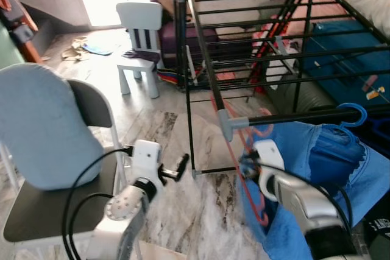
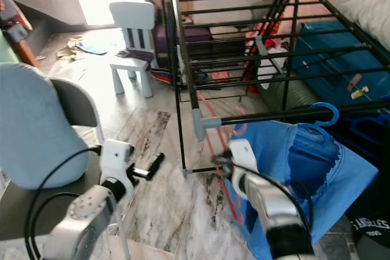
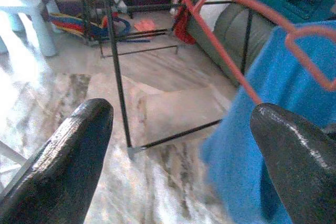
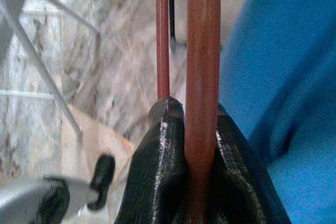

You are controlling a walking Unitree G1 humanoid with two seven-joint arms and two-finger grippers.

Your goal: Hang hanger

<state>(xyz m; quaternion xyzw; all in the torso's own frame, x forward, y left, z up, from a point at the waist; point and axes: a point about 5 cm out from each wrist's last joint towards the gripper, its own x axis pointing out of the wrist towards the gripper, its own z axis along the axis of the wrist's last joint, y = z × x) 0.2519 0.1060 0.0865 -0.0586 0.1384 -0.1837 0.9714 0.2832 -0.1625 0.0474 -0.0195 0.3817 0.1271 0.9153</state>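
Marble floor (image 1: 183, 211), right gripper (image 4: 194, 145) pinching red hanger (image 4: 202, 51)

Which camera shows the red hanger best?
The left wrist view: the red hanger stands out there against the blue cloth. The right wrist view shows its bar pinched in the right pincer. Both eye views show it thin, beside the drying rack.

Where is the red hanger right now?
The red hanger is pinched in the right gripper, low beside the drying rack's front corner, against the blue cloth.
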